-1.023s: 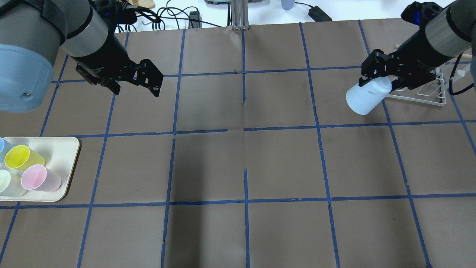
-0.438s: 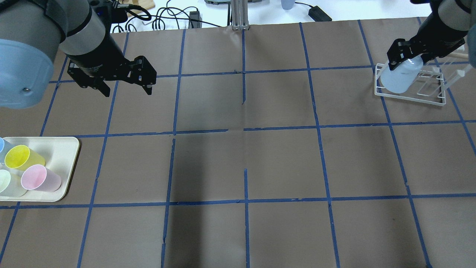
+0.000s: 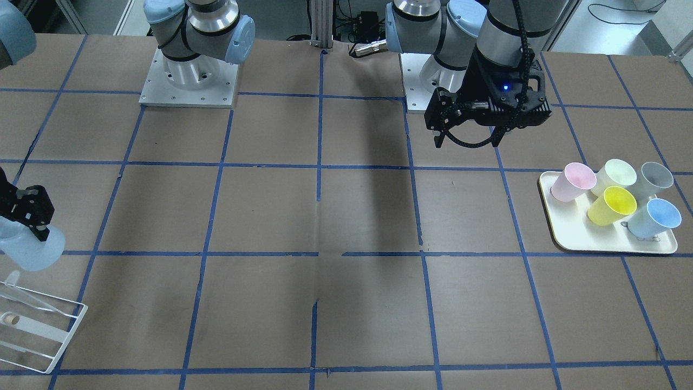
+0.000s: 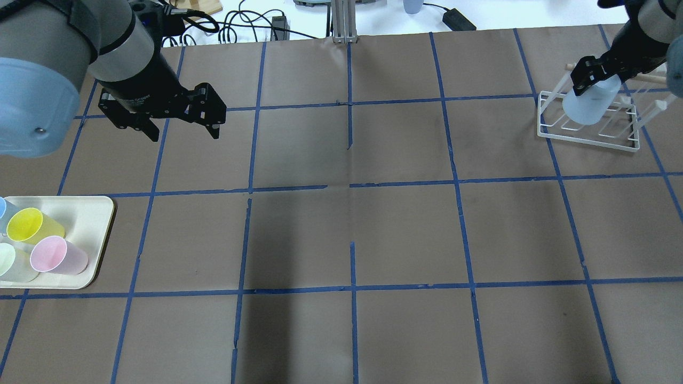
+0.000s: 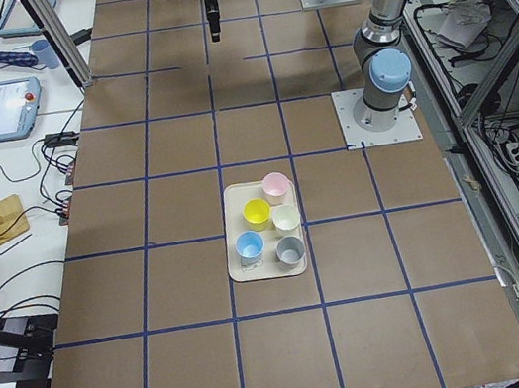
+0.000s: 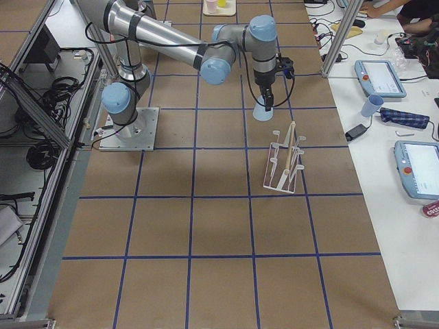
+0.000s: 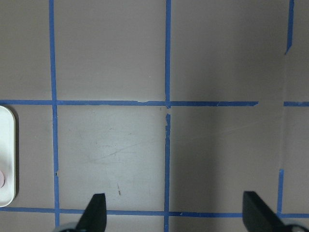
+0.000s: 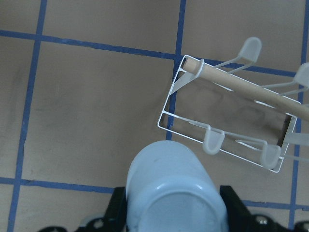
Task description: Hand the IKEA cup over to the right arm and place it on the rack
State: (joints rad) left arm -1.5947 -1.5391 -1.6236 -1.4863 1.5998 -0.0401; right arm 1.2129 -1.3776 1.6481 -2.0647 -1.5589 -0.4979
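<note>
My right gripper [image 4: 596, 80] is shut on the pale sky-blue IKEA cup [image 4: 587, 106] and holds it tilted, bottom up, over the left end of the white wire rack [image 4: 587, 142]. In the right wrist view the cup [image 8: 176, 188] sits between the black fingers [image 8: 231, 205], and the rack [image 8: 231, 116] with its wooden rod lies just beyond it. In the front-facing view the cup [image 3: 32, 249] hangs above the rack [image 3: 67, 338]. My left gripper [image 4: 185, 133] is open and empty, hovering over the table's far left.
A cream tray [image 4: 90, 224] at the left edge holds several cups: pink [image 3: 571, 181], yellow [image 3: 612, 206], pale cream, grey and a blue-inside one [image 3: 655, 216]. Cables and tablets lie beyond the table's far edge.
My right gripper has carried the cup to the right and back, from beside the rack to over it. My left gripper has shifted slightly left and stays open.
</note>
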